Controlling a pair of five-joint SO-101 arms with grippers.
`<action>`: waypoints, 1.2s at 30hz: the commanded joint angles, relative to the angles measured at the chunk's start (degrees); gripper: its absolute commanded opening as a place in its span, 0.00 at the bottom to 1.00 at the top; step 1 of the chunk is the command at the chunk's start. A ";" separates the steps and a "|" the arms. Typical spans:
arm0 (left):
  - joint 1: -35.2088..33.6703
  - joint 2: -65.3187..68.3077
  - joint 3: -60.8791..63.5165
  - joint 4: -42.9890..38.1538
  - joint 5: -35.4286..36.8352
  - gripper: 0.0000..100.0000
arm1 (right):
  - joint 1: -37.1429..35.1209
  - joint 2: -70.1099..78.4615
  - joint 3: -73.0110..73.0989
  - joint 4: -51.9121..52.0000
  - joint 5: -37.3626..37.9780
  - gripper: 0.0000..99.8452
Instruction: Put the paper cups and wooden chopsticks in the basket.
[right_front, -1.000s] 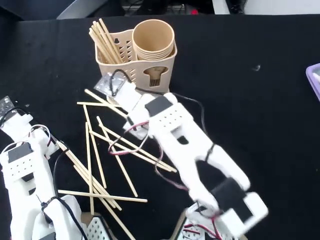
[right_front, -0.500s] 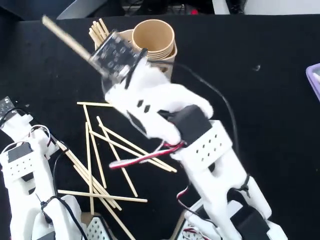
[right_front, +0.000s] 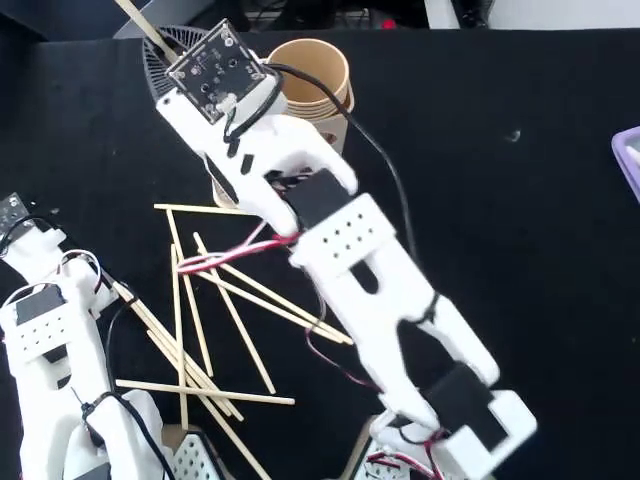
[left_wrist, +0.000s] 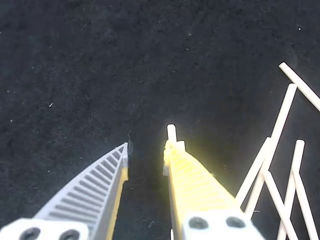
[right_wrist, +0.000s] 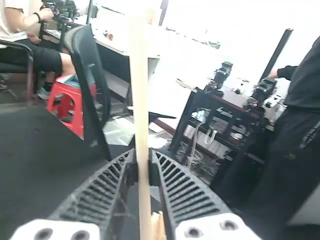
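Looking down from the high view, the right arm rises over the basket (right_front: 343, 118), lifting one chopstick (right_front: 138, 20) above it. The stacked paper cups (right_front: 308, 72) sit in the basket's right compartment. Many loose chopsticks (right_front: 215, 305) lie crossed on the black table (right_front: 520, 250), and the left arm rests beside them.

In the left wrist view, the left gripper (left_wrist: 147, 145) hangs over bare table with its jaws apart and nothing between them, just beside a few loose chopsticks.

In the right wrist view, the right gripper (right_wrist: 143, 162) pinches the chopstick low on its length, so most of it stands above the jaws.

Such a low, narrow hold could let the stick pivot or slip. If released off-centre, it may strike the basket rim or the cups and fall outside.

No brand, label or writing is legible; marks on the wrist circuit board (right_front: 215, 72) are too small to read.
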 joint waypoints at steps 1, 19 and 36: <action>-0.40 0.00 -1.01 -0.97 0.62 0.12 | 3.78 1.27 -2.51 -3.87 -2.64 0.01; -0.31 -0.18 -1.01 -0.97 0.62 0.12 | 7.30 5.67 -3.38 4.48 -12.66 0.18; -0.31 -0.09 -1.01 -0.97 0.62 0.12 | 4.22 -12.62 -6.64 54.77 -12.13 0.14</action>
